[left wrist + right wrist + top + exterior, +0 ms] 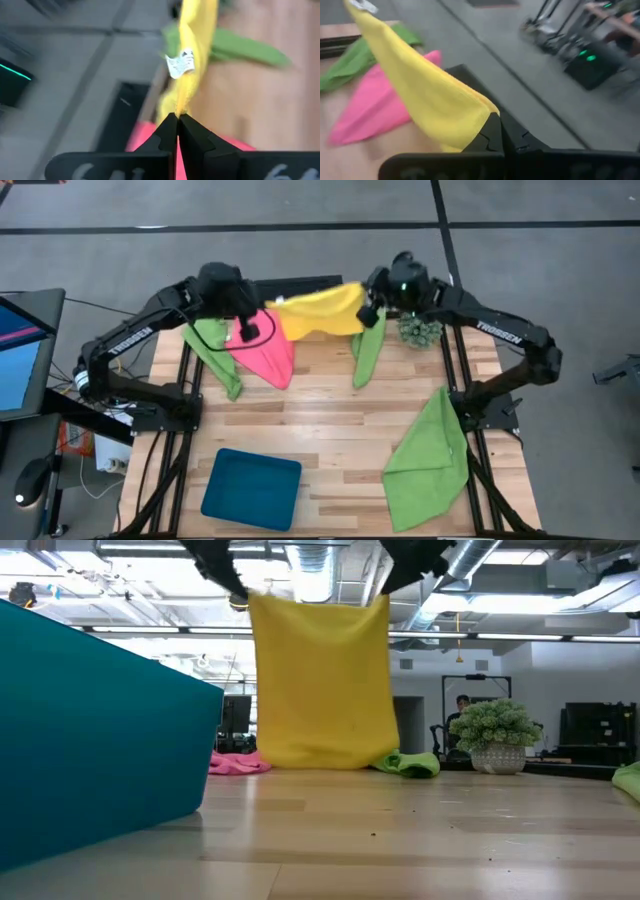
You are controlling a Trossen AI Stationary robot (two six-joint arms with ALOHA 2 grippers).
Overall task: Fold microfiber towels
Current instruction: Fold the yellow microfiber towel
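Observation:
A yellow towel (322, 685) hangs spread between my two grippers over the table's far edge; it also shows in the high view (318, 312). My left gripper (248, 328) is shut on its left top corner, my right gripper (372, 308) on its right top corner. A pink towel (265, 352) lies flat below the left gripper. A lime green towel (215, 352) lies at the far left, another (368, 352) at the far right, and a folded one (430, 455) at the near right. My left gripper pinches the yellow towel's top corner (179, 107) between its two fingertips, near the white label (180, 64). The towel hangs below, lifted. My right gripper pinches the other top corner (479, 114) between its two fingers. The towel's top edge runs between the grippers, its lower edge near the table (320, 762).
A dark teal tray (252, 488) sits at the near left and fills the low view's left side (90, 730). A small spiky green plant (420, 330) stands at the far right. Bare wood lies in the table's middle (330, 420).

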